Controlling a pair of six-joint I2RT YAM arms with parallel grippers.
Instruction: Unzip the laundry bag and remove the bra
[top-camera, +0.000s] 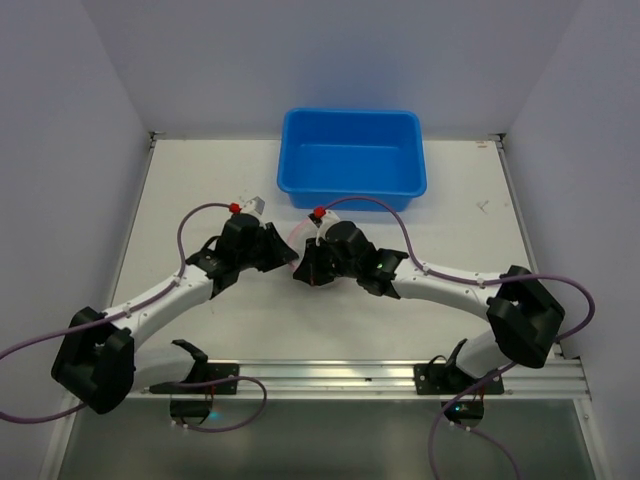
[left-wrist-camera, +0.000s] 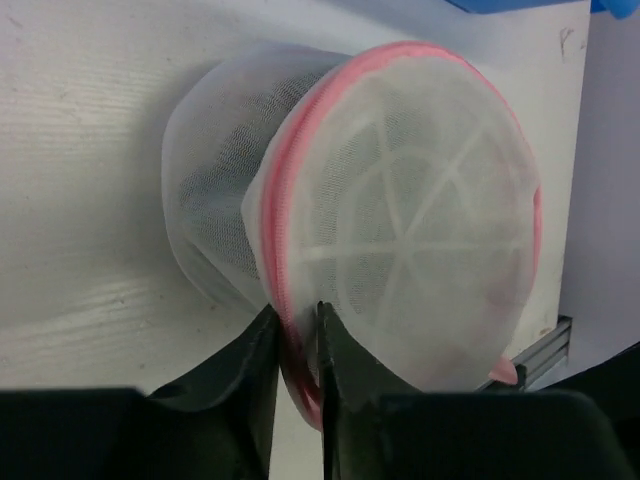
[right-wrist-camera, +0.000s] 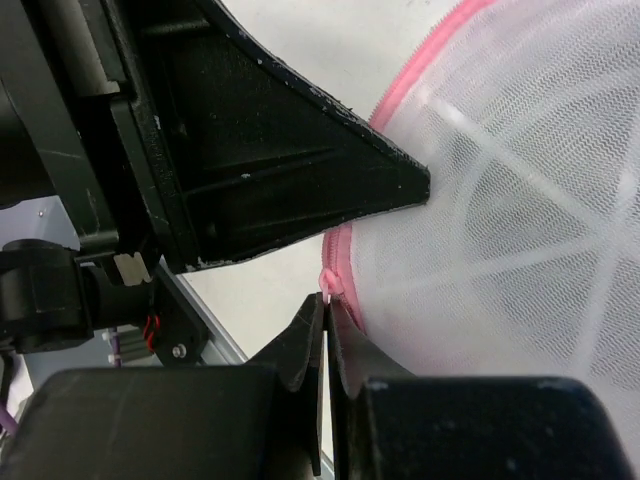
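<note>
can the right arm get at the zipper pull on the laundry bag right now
Probably yes: the right claw is shut right at the pink zipper pull on the rim of the laundry bag, seemingly pinching it. The left claw grips the trim beside it without blocking.

A blue plastic tub (top-camera: 352, 160) sits at the far side of the white table (top-camera: 190, 170).

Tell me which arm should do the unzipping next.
Right. The right hand is shut on the pink zipper pull of the laundry bag; the left hand merely has the bag's rim between its fingers.
</note>
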